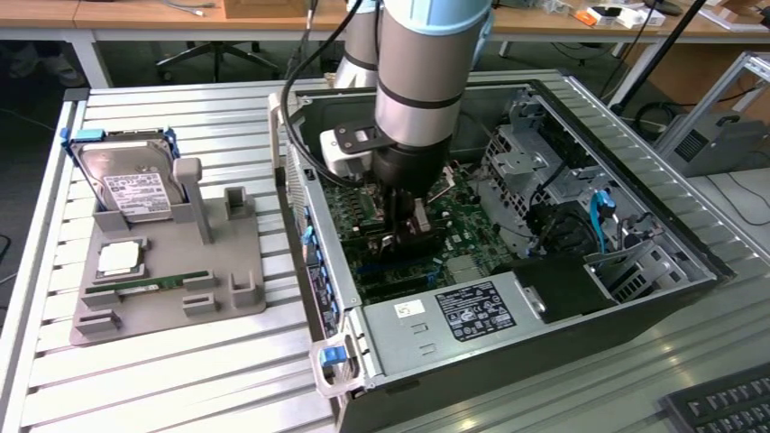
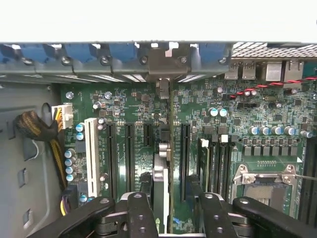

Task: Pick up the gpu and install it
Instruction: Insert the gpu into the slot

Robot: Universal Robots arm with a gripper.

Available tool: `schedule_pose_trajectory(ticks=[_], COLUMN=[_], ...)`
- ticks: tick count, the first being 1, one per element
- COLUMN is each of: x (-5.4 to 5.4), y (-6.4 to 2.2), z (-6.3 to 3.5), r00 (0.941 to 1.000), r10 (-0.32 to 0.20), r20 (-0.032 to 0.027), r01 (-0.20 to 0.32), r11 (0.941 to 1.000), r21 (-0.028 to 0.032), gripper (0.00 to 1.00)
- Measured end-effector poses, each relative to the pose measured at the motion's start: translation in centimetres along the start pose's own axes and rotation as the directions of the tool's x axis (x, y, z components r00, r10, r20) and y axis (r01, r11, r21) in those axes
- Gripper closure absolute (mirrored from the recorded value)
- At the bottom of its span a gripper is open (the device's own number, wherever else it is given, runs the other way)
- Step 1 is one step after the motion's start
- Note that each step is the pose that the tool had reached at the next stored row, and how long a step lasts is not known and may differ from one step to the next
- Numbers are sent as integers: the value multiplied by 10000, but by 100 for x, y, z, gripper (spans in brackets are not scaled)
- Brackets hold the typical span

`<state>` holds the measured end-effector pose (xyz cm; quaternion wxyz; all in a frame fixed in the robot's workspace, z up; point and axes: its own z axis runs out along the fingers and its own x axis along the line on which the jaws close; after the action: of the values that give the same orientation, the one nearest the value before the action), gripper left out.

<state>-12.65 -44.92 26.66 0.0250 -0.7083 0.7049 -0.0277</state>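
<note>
The gpu (image 2: 161,171) shows edge-on in the wrist view, standing upright in a motherboard slot. Its metal end bracket (image 2: 166,62) sits against the rear wall of the case. My gripper (image 2: 173,218) straddles the card with its black fingers (image 2: 141,213) spread, and a gap shows between the card and the other finger, so it is open. In the exterior view the gripper (image 1: 409,239) reaches straight down into the open computer case (image 1: 673,271), low over the green motherboard (image 1: 470,225).
On the exterior view's left, a grey holder (image 1: 229,298) carries a hard drive with blue handles (image 1: 132,185), a CPU (image 1: 121,259) and a RAM stick (image 1: 151,286). Inside the case are the power supply (image 1: 475,311), drive cages and cables. A keyboard (image 1: 722,406) lies nearby.
</note>
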Motion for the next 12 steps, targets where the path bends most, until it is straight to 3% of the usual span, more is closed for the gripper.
schedule_pose_trajectory(ticks=[8,11,12], x=[1,-1,-1], y=[-12,-14,-50], z=[-217,-230,-229], r00=[10000,9999,9999], r10=[-24,-48,-130], r20=[-86,-97,-94], r01=[25,48,130], r11=[10000,10000,9999], r21=[36,38,18], gripper=[60,60,61])
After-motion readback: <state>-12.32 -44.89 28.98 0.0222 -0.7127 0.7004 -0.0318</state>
